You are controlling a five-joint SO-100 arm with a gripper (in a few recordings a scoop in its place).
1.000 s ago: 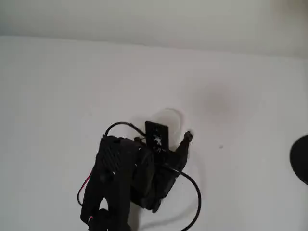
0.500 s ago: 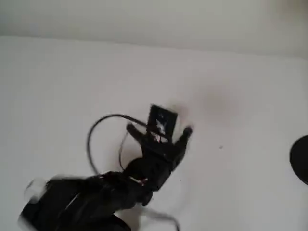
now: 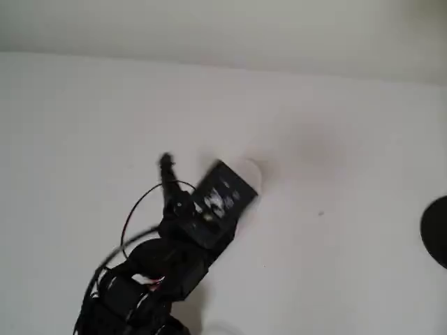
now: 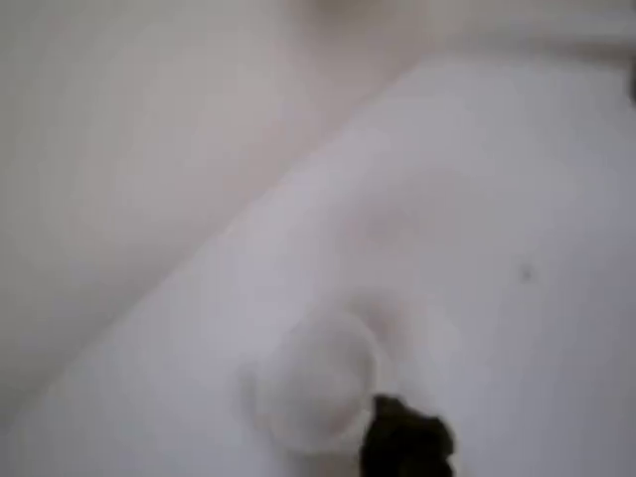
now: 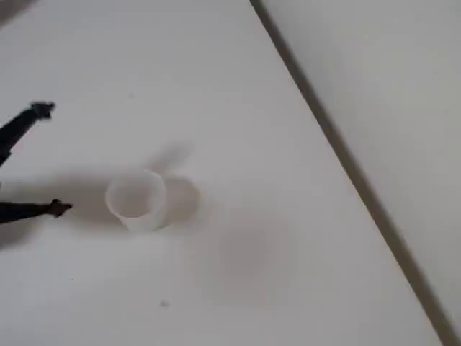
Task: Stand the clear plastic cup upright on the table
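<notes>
- On the white table (image 5: 302, 238), your clear plastic cup (image 5: 137, 200) sits with its round rim facing up toward the fixed camera; looks upright, though it's faint.
- Your gripper (image 5: 47, 158) is wide open in the fixed view: one fingertip up at left, the other (image 5: 57, 208) just left of the cup, not touching it.
- Overhead, the cup (image 3: 248, 172) peeks out as a pale round patch at the upper right of the black arm (image 3: 183, 241), partly hidden by it.
- Wrist view is blurry: you get the cup (image 4: 316, 386) as a whitish circle low in frame, one dark fingertip (image 4: 405, 437) right against its lower right edge; contact can't be told.
- Dark round object (image 3: 436, 230) sits at the overhead right edge, well apart from the cup.
</notes>
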